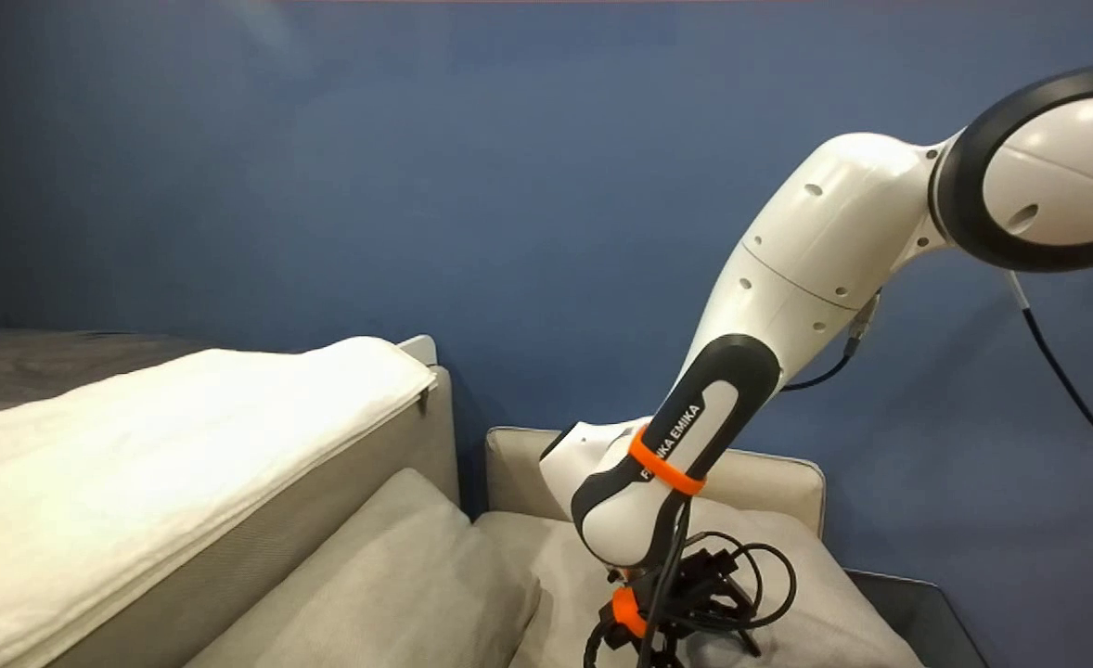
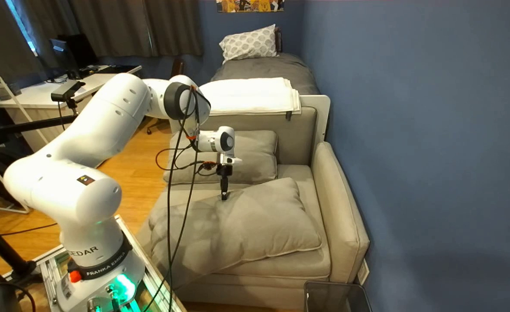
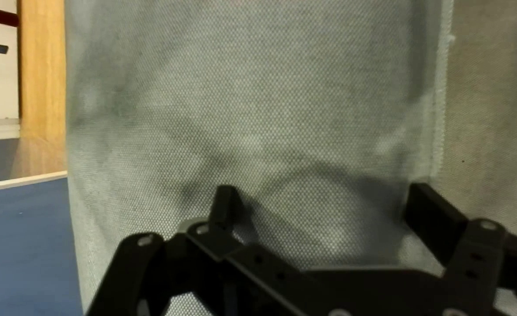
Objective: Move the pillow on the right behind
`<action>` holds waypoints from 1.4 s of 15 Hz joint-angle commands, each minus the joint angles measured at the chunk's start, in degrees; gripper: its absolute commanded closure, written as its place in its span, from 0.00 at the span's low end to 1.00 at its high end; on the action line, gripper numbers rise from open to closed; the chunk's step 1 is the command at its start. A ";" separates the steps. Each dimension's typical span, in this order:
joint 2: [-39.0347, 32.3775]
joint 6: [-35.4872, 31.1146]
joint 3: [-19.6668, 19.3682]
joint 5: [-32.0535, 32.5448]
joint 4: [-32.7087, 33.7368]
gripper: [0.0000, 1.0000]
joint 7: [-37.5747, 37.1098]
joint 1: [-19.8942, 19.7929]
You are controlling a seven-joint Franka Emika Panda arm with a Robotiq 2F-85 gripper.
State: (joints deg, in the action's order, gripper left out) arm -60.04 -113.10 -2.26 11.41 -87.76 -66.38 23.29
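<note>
The large puffy beige pillow (image 2: 259, 221) lies flat and slightly askew across the front of the sofa seat. It also shows under the arm in an exterior view (image 1: 820, 594) and fills most of the wrist view (image 3: 263, 87). My gripper (image 2: 224, 197) points down at a tilt at the pillow's rear edge, its tips at or just above the fabric. In the wrist view the gripper (image 3: 324, 206) is open, fingers wide apart, with pillow fabric showing between them. The right finger is beside the seamed edge. Whether the fingers press into the fabric I cannot tell.
Another beige cushion (image 2: 255, 151) leans against the sofa back (image 2: 296, 130); it also shows in an exterior view (image 1: 398, 584). A boxy sofa side block (image 2: 346, 199) stands along the blue wall. A dark bin (image 2: 337, 297) stands in front. Cables (image 2: 181, 208) hang from the arm.
</note>
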 commanded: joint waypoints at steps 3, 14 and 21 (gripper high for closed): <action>-5.00 1.95 -2.13 1.19 5.27 0.00 -4.53 2.62; -8.73 9.31 -1.89 1.53 11.27 0.67 -4.11 2.63; -6.30 7.78 -2.11 0.87 8.35 1.00 -5.78 2.03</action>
State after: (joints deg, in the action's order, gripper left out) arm -66.51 -104.08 -4.19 12.06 -78.52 -69.86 25.69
